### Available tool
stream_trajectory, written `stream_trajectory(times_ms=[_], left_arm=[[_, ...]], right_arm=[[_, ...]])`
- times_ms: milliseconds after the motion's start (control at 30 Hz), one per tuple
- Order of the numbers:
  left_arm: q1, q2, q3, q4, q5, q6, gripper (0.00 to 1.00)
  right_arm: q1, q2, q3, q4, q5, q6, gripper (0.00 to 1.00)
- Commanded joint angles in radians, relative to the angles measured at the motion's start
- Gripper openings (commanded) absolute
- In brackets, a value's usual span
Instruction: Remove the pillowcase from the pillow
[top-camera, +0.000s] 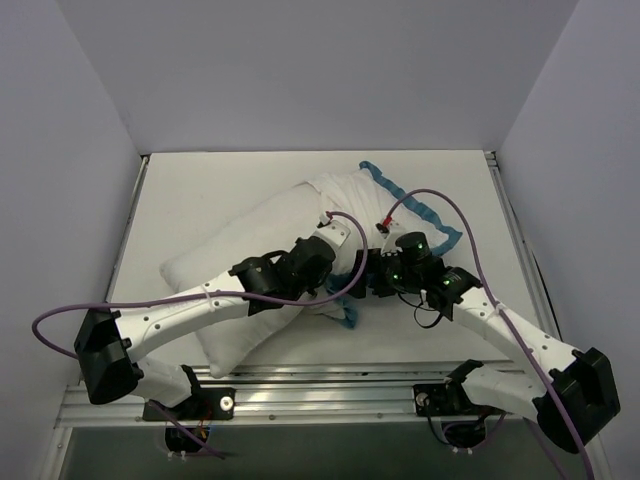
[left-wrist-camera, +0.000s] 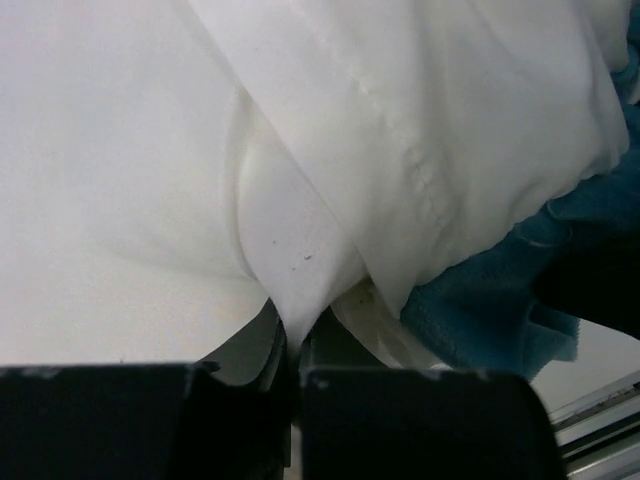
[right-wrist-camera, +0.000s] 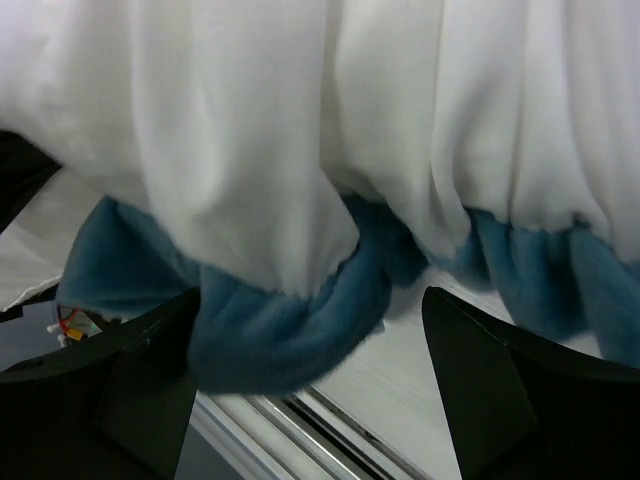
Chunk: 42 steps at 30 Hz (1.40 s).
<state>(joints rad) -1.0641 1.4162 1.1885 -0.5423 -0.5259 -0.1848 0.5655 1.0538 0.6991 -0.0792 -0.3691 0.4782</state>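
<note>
The plain white pillow (top-camera: 225, 275) lies slanting across the table's left middle, one end still inside the pillowcase (top-camera: 350, 200). The pillowcase lies white back up, with its teal ruffle (top-camera: 432, 215) curling round the right side. My left gripper (top-camera: 338, 268) is shut on a fold of white pillow fabric (left-wrist-camera: 285, 270) that comes out from under the pillowcase's stitched hem (left-wrist-camera: 420, 170). My right gripper (top-camera: 362, 290) is open just beside it. In the right wrist view its fingers (right-wrist-camera: 130, 390) stand wide apart, with the hanging teal ruffle (right-wrist-camera: 290, 330) drooping between them, not gripped.
A metal rail (top-camera: 330, 385) runs along the table's near edge, just below both grippers. Grey walls close in the table (top-camera: 200, 190) on the left, back and right. Purple cables loop over both arms.
</note>
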Motion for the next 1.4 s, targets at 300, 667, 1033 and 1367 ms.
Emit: stream_trajectory(times_ms=[300,667,1033,1367], left_arm=[[0.044,-0.120,0.069,-0.038,0.026,0.011,0.02],[0.240,-0.298,0.039,-0.237,-0.052,0.016,0.02],[0.447,-0.382,0.062,-0.297,-0.105,0.031,0.02],[0.561,-0.361,0.215,-0.312,-0.114,0.027,0.02]], right_arm=[[0.025,0.202,0.204,0.084,0.188,-0.059,0.18],[-0.373,0.199,0.387,-0.151,0.276,-0.027,0.00],[-0.657,0.316,0.698,-0.209,0.242,0.076,0.00],[-0.759,0.478,1.077,-0.318,0.243,0.001,0.00]])
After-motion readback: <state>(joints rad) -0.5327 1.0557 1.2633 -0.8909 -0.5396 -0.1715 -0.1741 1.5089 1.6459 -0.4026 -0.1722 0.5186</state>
